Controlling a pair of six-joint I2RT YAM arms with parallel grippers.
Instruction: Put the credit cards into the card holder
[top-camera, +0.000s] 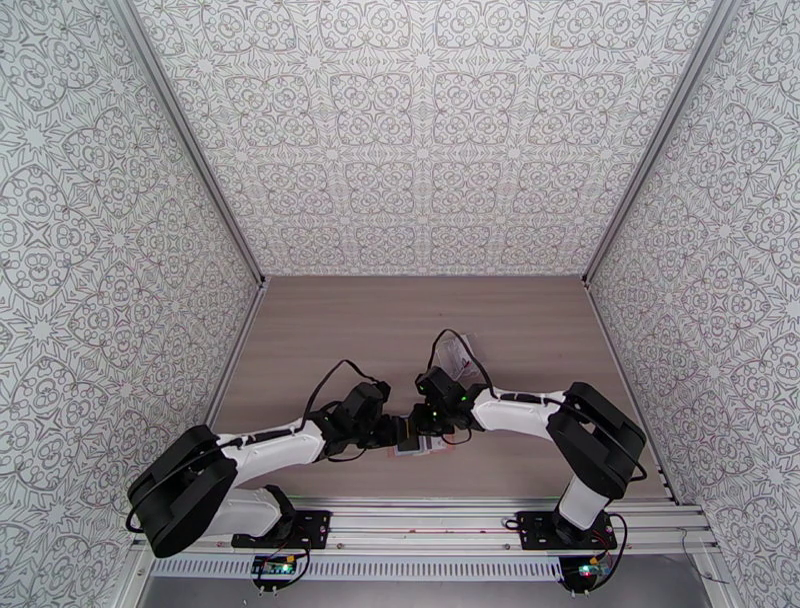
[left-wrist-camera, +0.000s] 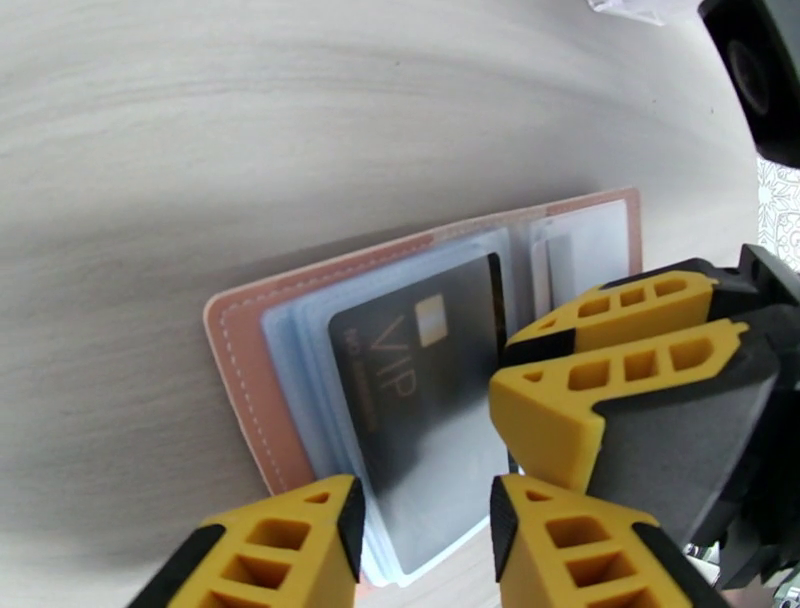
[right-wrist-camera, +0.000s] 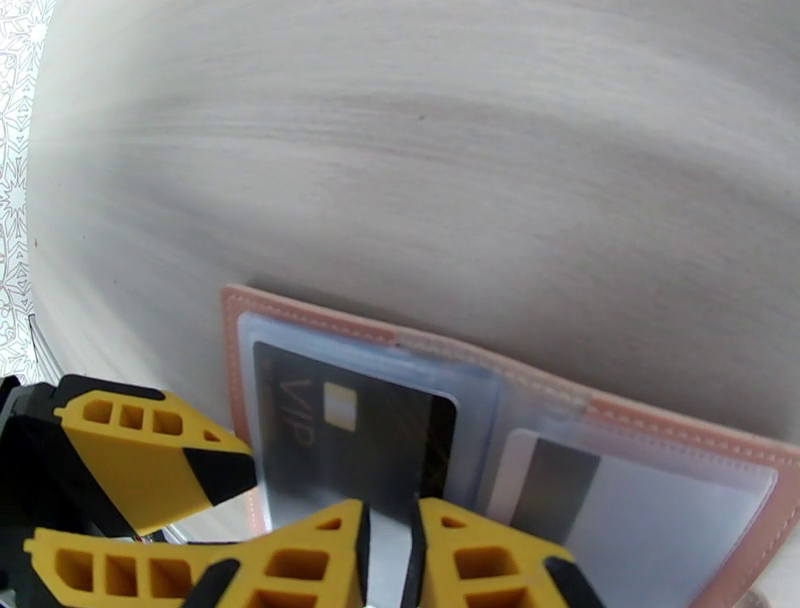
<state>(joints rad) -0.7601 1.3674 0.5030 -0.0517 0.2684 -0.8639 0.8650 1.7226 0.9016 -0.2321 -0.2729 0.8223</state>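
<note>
Top view: pinkish-brown leather-like folding card holder (top-camera: 415, 450) lies open on the wooden desk (top-camera: 400, 320), at its near edge.
Left wrist: left claw (left-wrist-camera: 425, 545) parted astride the sleeved black VIP credit card (left-wrist-camera: 420, 400), likely seating it.
Right wrist: right claw (right-wrist-camera: 390, 555) narrow, probably steadying the sleeves; grip unclear.

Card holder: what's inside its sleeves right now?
The card holder lies open: a black VIP card in one clear sleeve, a white card with a dark stripe across the fold. The left hand and right hand cover the near ends; sleeves underneath are hidden.
</note>
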